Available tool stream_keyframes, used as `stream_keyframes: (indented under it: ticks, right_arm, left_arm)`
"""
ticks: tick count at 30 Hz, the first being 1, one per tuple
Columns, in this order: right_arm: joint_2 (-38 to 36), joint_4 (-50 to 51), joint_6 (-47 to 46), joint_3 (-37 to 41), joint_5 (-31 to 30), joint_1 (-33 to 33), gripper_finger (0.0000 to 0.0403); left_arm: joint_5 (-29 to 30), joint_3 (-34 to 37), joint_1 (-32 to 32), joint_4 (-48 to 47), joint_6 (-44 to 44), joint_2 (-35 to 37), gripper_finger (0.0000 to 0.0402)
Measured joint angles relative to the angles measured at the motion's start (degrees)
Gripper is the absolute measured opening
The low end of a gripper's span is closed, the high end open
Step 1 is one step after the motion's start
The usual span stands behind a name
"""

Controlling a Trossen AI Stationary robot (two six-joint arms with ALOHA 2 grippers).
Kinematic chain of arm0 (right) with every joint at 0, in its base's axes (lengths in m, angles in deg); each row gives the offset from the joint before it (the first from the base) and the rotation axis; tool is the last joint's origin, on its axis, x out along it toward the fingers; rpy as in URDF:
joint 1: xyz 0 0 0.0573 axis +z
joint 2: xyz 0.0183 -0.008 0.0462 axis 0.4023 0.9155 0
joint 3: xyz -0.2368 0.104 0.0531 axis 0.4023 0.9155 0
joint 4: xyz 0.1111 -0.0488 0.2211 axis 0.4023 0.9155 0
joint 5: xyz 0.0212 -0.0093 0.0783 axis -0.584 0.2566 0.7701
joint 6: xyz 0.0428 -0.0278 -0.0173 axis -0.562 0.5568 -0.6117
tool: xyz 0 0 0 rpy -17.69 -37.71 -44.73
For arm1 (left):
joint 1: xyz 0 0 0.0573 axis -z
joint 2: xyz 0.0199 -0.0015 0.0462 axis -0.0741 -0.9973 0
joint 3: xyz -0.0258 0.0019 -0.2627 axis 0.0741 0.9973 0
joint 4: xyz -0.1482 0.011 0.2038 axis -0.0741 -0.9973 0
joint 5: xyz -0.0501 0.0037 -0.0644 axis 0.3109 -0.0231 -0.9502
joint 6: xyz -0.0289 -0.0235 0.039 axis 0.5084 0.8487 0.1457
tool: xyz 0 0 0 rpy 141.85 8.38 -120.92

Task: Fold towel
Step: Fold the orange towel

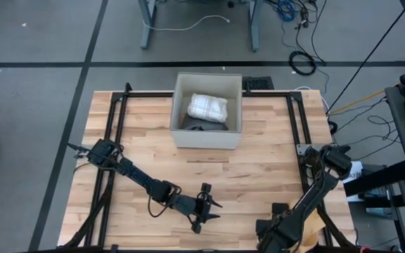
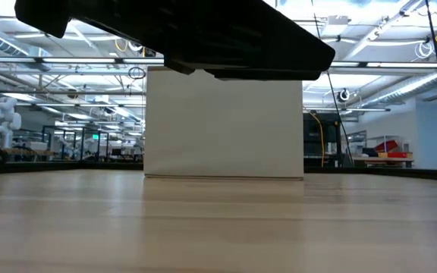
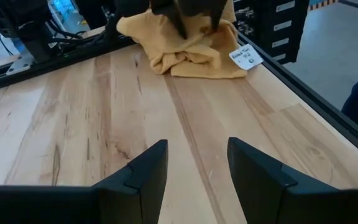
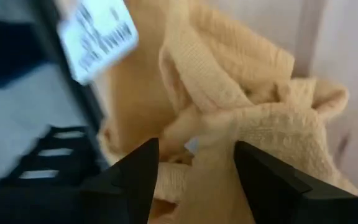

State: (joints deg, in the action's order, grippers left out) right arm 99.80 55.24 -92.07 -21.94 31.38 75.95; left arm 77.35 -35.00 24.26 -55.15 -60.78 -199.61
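Note:
A crumpled yellow towel (image 3: 191, 46) with a white tag (image 3: 246, 56) lies in a heap at the table's near right corner, next to the black frame rail. In the high view only a bit of the towel (image 1: 315, 226) shows, beside my right arm. My right gripper (image 4: 194, 149) points down over the heap, open, with a raised fold (image 4: 229, 134) between its fingers. My left gripper (image 1: 213, 209) hovers low over bare wood near the table's front middle. It is open (image 3: 197, 146) and points toward the towel. My right gripper comes at the towel from above with open fingers on either side of a raised fold (image 4: 229, 134). Whether the fingers touch the cloth I cannot tell.
A white open box (image 1: 206, 112) stands at the table's far middle with a folded white cloth (image 1: 208, 107) inside. Black frame rails (image 1: 304, 133) run along the table's sides. Bare wood lies between the box and both grippers.

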Motion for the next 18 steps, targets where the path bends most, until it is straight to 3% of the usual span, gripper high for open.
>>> stream_keyframes:
  ticks: [6,15,18]
  right_arm:
    - [2.3,5.7,0.5,0.0,-0.2,1.6,0.0180]
    - [2.3,3.9,3.2,0.0,-3.1,1.6,0.0029]
    - [2.0,3.3,3.9,0.0,-5.0,1.6,0.0009]
  left_arm:
    - [0.0,0.0,0.0,-0.1,0.0,0.0,0.0174]
    - [0.0,0.0,-0.1,-0.1,0.0,0.0,0.0174]
    - [0.0,0.0,-0.1,-0.1,0.0,0.0,0.0174]
